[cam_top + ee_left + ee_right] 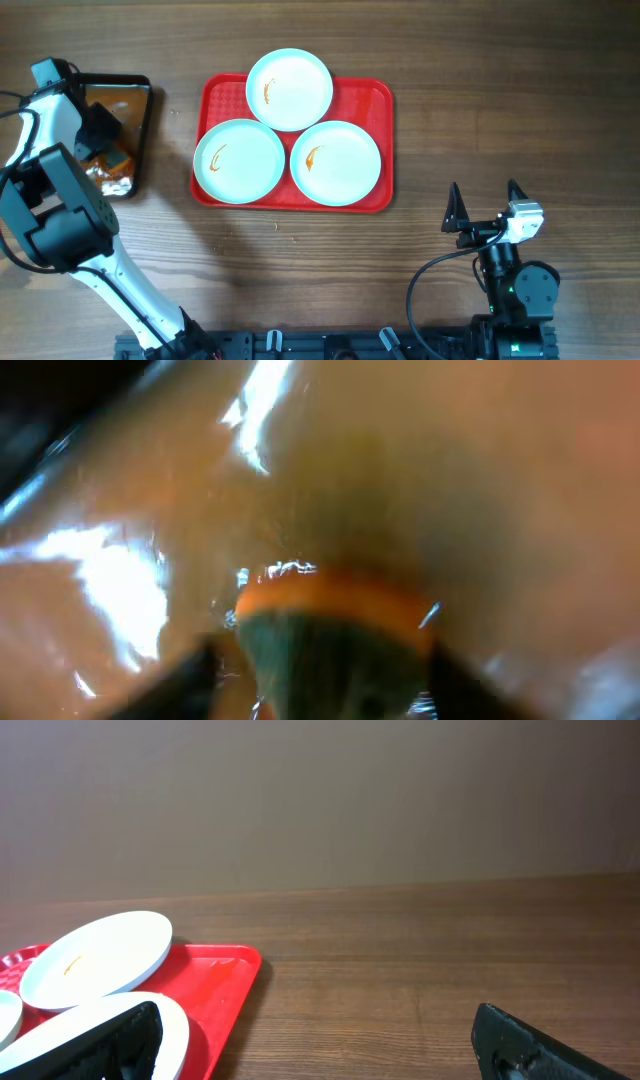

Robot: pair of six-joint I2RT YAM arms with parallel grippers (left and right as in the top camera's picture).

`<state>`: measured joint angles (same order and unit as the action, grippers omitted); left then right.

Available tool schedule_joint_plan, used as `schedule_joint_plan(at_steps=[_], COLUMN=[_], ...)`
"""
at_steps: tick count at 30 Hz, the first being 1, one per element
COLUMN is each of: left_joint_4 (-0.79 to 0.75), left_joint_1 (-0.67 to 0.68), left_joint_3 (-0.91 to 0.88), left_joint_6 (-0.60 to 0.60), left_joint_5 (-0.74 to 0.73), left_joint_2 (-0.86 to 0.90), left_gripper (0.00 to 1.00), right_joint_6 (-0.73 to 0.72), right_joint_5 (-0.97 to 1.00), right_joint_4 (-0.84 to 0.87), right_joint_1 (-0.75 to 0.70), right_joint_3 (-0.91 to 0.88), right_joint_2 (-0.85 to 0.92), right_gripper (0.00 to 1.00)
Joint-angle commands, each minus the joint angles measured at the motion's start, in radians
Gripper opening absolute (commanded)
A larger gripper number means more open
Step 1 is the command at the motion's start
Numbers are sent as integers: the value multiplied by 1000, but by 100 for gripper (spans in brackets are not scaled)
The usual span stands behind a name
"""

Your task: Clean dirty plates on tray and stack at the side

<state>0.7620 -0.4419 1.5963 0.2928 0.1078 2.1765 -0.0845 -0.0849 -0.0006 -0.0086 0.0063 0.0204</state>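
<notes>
Left gripper (100, 135) down in black pan (140, 130) at 9 o'clock, over orange-green sponge (335, 625); jaw state unclear. Squeeze sponge squarely, lift straight, let drip. Right gripper (485, 205) spread wide, idle. Three smeared plates (335, 160) on red tray (380, 110), centre.

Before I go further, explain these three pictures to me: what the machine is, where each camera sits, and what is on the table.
Two robot arms work at a wooden table. The overhead view looks straight down; the other two come from cameras on each wrist. On a red tray lie three white plates, each with an orange-brown smear. The left gripper reaches into a black pan of brownish water; its wrist view shows an orange and green sponge between its fingers, though a grip is unclear. The right gripper waits open and empty near the tray.
</notes>
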Motion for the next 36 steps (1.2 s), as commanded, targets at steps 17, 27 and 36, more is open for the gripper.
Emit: schedule_joint_plan(at_steps=[17, 27, 36], left_joint_4=[68, 55, 1], left_joint_1=[-15, -15, -15], left_joint_3=[-6, 0, 79], left_joint_6=[3, 3, 4], left_joint_5=[-84, -63, -204], left_joint_2=[-29, -44, -374], left_gripper=[100, 4, 4], right_joint_6=[5, 5, 5], right_joint_5=[8, 8, 8], right_joint_4=[3, 3, 3], right_joint_1=[-5, -5, -5], right_joint_3=[-1, -1, -1], right_joint_2=[-6, -6, -6], right_gripper=[100, 100, 100])
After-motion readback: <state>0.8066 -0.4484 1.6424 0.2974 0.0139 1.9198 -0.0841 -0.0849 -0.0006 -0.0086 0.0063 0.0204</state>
